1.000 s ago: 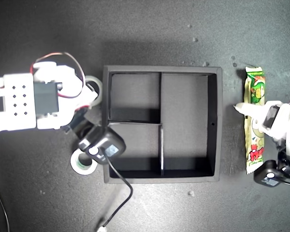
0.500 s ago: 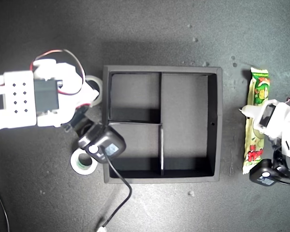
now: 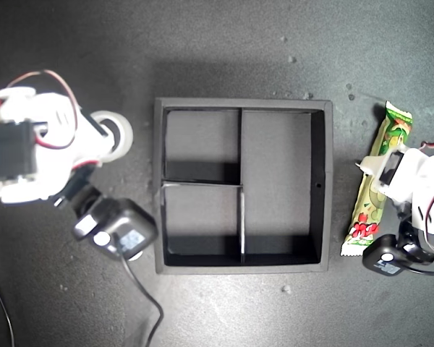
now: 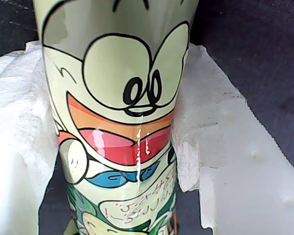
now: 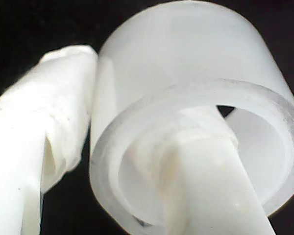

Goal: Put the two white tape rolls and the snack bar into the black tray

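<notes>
1. My first gripper (image 3: pixel 375 173) sits at the exterior view's right, and its white padded fingers (image 4: pixel 19 147) are closed on the snack bar (image 3: pixel 376 189) – the first wrist view shows the glossy cartoon wrapper pinched between both pads.
2. The snack bar lies tilted just beside the black tray (image 3: pixel 325 188), outside its wall on the exterior view's right, with its green crimped end pointing to that view's top and its red-printed end near that view's bottom.
3. My second gripper (image 3: pixel 110 134) is at the exterior view's left, clamped on a white tape roll (image 3: pixel 117 131) – in the second wrist view one finger (image 5: pixel 206 186) passes through the roll's hole while the other presses the outer wall.
4. That tape roll is held apart from the tray, off its wall on the exterior view's left, level with the upper small compartment.
5. The tray stands in the middle of the dark table (image 3: pixel 224 43); two small square compartments sit on the exterior view's left and one long compartment on its right.
6. I can find only one tape roll in these views – the black camera housing (image 3: pixel 116 231) on the second arm covers part of the table below the roll
</notes>
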